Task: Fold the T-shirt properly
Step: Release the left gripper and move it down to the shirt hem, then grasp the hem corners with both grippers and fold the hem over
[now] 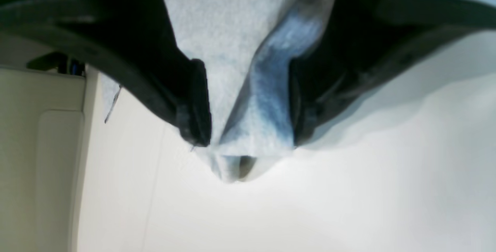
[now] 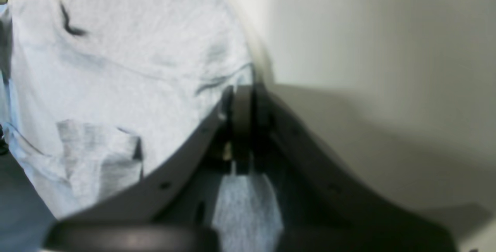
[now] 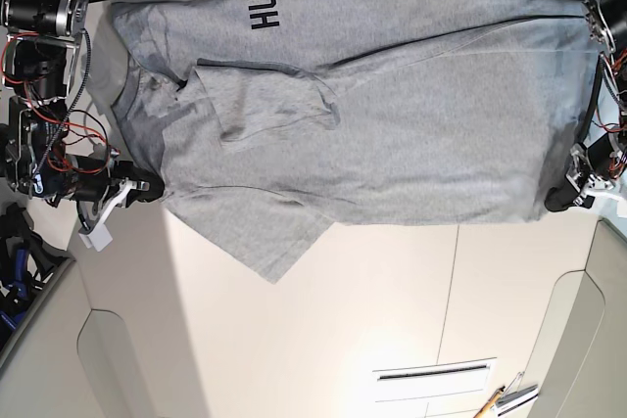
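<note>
The heather-grey T-shirt (image 3: 392,124) is stretched sideways across the far half of the white table (image 3: 343,320), with dark lettering (image 3: 263,10) near its top edge. One sleeve (image 3: 265,100) lies folded onto the body. Another flap (image 3: 284,242) points toward the near side. At the right edge of the base view, my left gripper (image 3: 563,198) is closing on the hem corner. Up close, bunched T-shirt cloth (image 1: 232,31) fills the gap between the fingers of the left gripper (image 1: 250,128). My right gripper (image 3: 147,186) is at the left edge. Its fingers are shut (image 2: 242,97) on the T-shirt's edge (image 2: 116,69).
Exposed wiring and motor housings of the arm (image 3: 39,66) stand at the far left. A narrow slot (image 3: 436,374) and a pen-like tool (image 3: 505,400) lie near the table's front right. Rounded panel edges (image 3: 573,340) run along the sides.
</note>
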Controlling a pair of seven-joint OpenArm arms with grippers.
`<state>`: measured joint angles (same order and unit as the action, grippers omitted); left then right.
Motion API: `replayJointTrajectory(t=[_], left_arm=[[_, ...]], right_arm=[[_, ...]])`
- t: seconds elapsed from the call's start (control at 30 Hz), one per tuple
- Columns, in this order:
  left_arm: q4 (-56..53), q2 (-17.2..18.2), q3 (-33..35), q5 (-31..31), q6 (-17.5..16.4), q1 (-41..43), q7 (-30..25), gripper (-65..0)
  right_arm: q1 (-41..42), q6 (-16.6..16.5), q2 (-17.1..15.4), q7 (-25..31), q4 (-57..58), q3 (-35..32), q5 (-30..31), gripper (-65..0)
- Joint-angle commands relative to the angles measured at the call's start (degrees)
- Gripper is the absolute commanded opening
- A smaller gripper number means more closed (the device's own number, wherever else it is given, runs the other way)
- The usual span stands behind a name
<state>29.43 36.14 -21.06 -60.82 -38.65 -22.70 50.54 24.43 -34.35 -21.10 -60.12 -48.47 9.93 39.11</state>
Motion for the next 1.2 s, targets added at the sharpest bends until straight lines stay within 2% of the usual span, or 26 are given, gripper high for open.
replayJointTrajectory(t=[0.0, 0.07, 0.4, 0.43, 0.53, 0.57, 0.67, 0.9, 0.97, 1.17], left_arm=[[0.63, 1.31, -0.22, -1.31, -1.35, -1.29, -1.33, -41.9], [0.63, 1.36, -0.22, -1.31, -1.35, -1.29, -2.69, -44.5], [1.05, 1.51, -0.22, -1.57, -1.35, -1.29, -4.28, -45.6], [1.05, 1.51, -0.22, -1.55, -1.35, -1.29, -4.74, -48.4], [1.05, 1.51, -0.22, -1.75, -1.35, -1.29, -5.84, -63.6], [1.05, 1.51, -0.22, -2.29, -1.35, -1.29, -6.05, -65.0], [1.05, 1.51, -0.22, -3.58, -1.35, -1.29, -6.19, -65.0], [1.46, 1.53, -0.24, -3.74, -1.35, -1.25, -5.84, -65.0], [2.38, 1.66, -0.24, -3.96, -1.35, -1.25, -4.52, -65.0], [7.69, 2.34, -0.31, -9.90, -1.35, -0.92, 3.08, -65.0]], right_arm=[[0.61, 0.50, -0.63, -1.38, -0.28, -0.15, -1.60, -65.0], [0.61, 0.50, -0.63, -1.40, -0.28, -0.15, -1.60, -65.0], [0.61, 0.50, -0.63, -1.38, -0.28, -0.15, -1.57, -65.0], [0.61, 0.52, -0.63, -1.38, -0.28, -0.15, -1.57, -65.0], [0.61, 0.50, -0.63, -1.31, -0.31, -0.15, -0.66, -65.0], [0.61, 0.50, -0.66, -1.27, -0.33, -0.15, 0.33, -65.0], [0.61, 0.48, -0.63, -1.18, -0.90, -0.15, 2.32, -65.0], [0.44, 0.48, -0.63, -1.46, -7.50, -0.15, 2.23, -65.0], [0.09, 0.48, -0.63, -2.36, -10.43, -0.15, 2.27, -65.0], [-6.32, 0.48, -0.63, -3.15, -23.23, -0.15, 1.77, -65.0]])
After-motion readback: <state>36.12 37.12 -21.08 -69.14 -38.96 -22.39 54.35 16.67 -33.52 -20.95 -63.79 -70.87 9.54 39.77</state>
